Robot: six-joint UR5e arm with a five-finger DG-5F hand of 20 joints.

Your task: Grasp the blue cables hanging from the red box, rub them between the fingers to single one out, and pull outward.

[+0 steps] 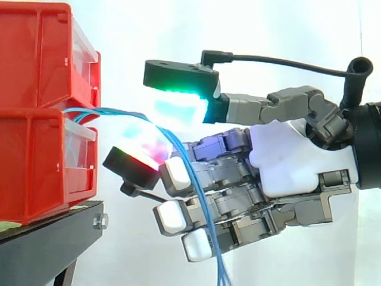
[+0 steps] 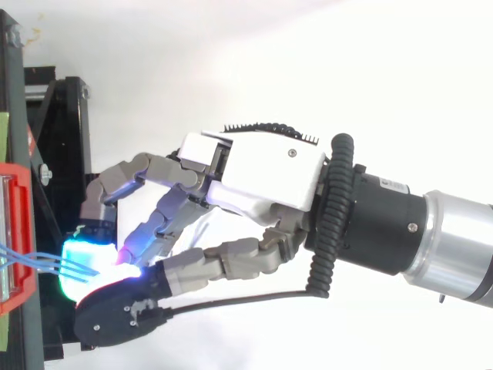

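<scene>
Cables [image 1: 113,111] are seen leaving the top of the lower red bin [image 1: 36,161], arcing right and dropping through the hand [image 1: 292,161]. Loose ends hang below it. Hand is clamped on them: cables are pinched between the green-glowing pad [image 1: 178,107] above and the red-glowing pad [image 1: 140,158] below, near the bin front. Remaining fingers are curled, with white tips lying against the hanging part lower down. From above, several cables are seen running side by side into the pinch, so none is judged singled out yet.

Step in hand is judged to be the rub.
- Pinch pressure is best set light, so cables can roll instead of being crushed flat together.
- Pads should be slid across the cable run, not along it, so extras get shed sideways.
- Pull should be held back until one cable is left between the pads.
- Pull is then best made level and straight away from the bin, so it is not dragged off the black stand [image 1: 47,238].
- Curled lower fingers should be watched for snagging the hanging ends.
</scene>
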